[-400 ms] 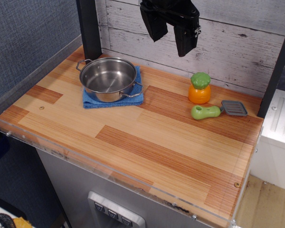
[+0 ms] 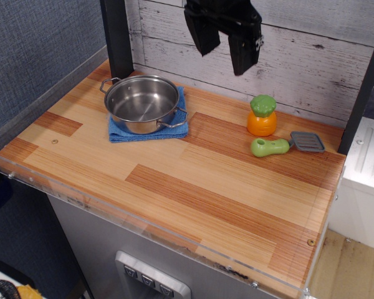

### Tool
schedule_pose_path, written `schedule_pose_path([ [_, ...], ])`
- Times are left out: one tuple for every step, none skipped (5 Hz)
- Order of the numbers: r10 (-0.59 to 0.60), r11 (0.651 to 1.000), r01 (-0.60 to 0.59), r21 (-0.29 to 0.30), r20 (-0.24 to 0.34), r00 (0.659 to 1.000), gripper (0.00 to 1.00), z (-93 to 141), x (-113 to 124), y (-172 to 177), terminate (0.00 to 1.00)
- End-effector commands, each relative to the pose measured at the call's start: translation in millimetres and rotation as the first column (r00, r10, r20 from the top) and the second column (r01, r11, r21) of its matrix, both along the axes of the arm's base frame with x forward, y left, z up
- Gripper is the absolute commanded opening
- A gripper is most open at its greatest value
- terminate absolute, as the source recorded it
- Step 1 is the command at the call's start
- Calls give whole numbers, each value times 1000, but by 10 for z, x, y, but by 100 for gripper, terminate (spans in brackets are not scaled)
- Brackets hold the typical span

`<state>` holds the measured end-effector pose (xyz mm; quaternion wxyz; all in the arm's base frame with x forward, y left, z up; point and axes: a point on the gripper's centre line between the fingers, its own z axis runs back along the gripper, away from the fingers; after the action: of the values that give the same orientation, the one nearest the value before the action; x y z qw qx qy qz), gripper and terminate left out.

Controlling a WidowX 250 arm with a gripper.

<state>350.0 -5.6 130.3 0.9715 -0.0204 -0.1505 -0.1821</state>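
Note:
My black gripper (image 2: pixel 223 57) hangs high at the top of the view, in front of the white plank wall, open with nothing between its two fingers. Below and to its left a steel pot (image 2: pixel 141 103) sits empty on a blue cloth (image 2: pixel 174 129). Below and to its right stands an orange toy with a green top (image 2: pixel 262 115), and beside that lies a spatula with a green handle and grey blade (image 2: pixel 284 145). The gripper touches none of them.
The wooden tabletop (image 2: pixel 193 187) has a clear plastic rim along its front and left edges. A black post (image 2: pixel 117 34) stands at the back left behind the pot. A white surface (image 2: pixel 364 156) adjoins the table's right side.
The gripper has shifted very slightly downward. Nothing on the table has moved.

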Motion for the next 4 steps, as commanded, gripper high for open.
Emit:
schedule_pose_path([
  [250,967,-252,47,41,967,100,116,42,404,0],
  [424,903,-427,52,61,903,100,122,50,545,0],
  [532,844,-536,36,76,843,100,67,86,606,0],
  [606,792,-609,43,65,793,100,-1,138,615,0],
])
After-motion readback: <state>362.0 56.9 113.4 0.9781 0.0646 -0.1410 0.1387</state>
